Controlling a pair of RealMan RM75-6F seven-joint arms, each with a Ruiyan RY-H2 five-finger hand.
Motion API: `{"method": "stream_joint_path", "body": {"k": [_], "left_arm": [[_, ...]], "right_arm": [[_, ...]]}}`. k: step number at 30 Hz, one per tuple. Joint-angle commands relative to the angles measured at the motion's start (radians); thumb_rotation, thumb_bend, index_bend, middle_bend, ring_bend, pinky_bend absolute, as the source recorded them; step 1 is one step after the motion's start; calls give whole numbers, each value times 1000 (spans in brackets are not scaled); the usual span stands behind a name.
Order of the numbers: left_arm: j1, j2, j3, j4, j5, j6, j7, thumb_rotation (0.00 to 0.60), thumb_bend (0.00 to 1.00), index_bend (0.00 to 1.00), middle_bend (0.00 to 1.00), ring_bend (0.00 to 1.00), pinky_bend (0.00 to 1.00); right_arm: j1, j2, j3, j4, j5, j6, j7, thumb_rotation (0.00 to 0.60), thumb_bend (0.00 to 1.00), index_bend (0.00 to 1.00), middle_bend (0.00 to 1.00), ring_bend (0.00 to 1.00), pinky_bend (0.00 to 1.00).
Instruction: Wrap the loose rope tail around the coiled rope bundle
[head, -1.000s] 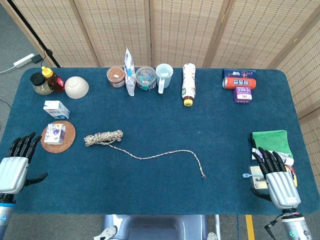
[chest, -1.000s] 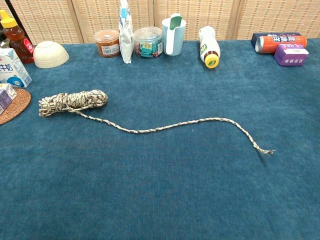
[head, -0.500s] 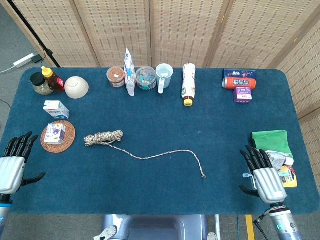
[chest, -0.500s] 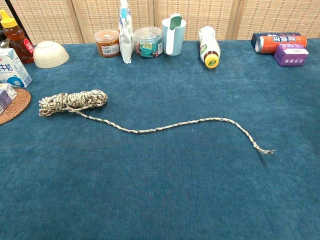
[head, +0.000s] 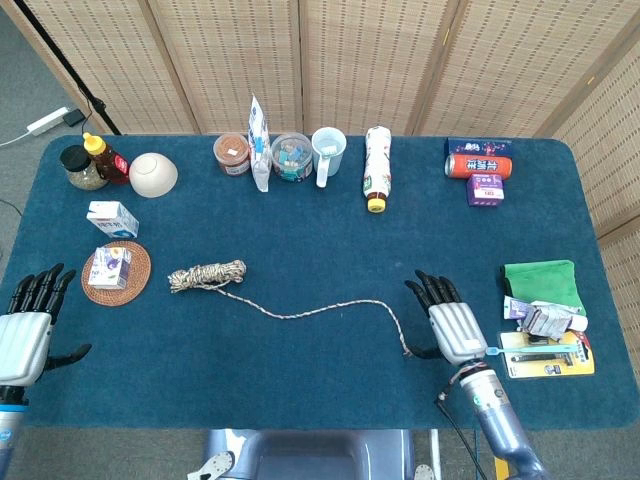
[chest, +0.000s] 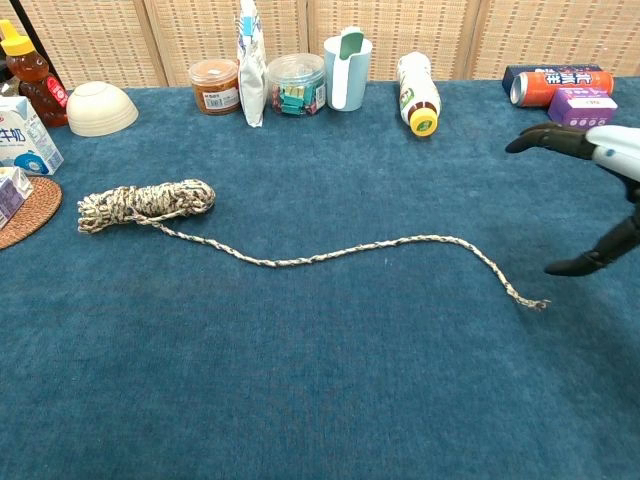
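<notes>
The coiled rope bundle (head: 207, 275) (chest: 147, 203) lies on the blue table, left of centre. Its loose tail (head: 330, 311) (chest: 360, 249) snakes rightward and ends at a frayed tip (head: 406, 351) (chest: 535, 302). My right hand (head: 453, 322) (chest: 597, 190) hovers just right of that tip, fingers spread, holding nothing. Far to the left, at the table's near edge, my left hand (head: 27, 326) is open too and well away from the bundle; the chest view does not show it.
A wicker coaster (head: 116, 272) with a small carton sits left of the bundle, a milk carton (head: 112, 218) behind it. Bowl, jars, cup and bottle (head: 376, 169) line the far edge. A green cloth (head: 540, 281) and packets lie at the right.
My right hand has swung left from the table's right edge to beside the tail's tip, entering the chest view. The left hand has barely moved. The rope has not moved.
</notes>
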Motion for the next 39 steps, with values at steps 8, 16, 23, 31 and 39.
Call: {"method": "stream_joint_path", "body": {"k": [8, 16, 23, 31, 39], "left_arm": [[-11, -12, -6, 1, -32, -23, 28, 600, 0, 0, 0, 0, 0], [-17, -11, -8, 2, -46, -35, 30, 600, 0, 0, 0, 0, 0], [-21, -8, -10, 3, -53, -43, 24, 600, 0, 0, 0, 0, 0], [-21, -4, -6, 1, -47, -42, 18, 600, 0, 0, 0, 0, 0], [-19, -6, -3, -1, -43, -35, 23, 600, 0, 0, 0, 0, 0]], "right_arm": [[214, -281, 138, 164, 299, -40, -217, 600, 334, 350, 0, 0, 0], [273, -339, 131, 214, 386, -31, -276, 600, 357, 407, 0, 0, 0], [295, -360, 120, 260, 412, -21, -277, 600, 359, 418, 0, 0, 0], [291, -359, 93, 320, 424, -25, -246, 600, 362, 424, 0, 0, 0], [296, -355, 84, 321, 419, -22, -229, 600, 375, 445, 0, 0, 0]]}}
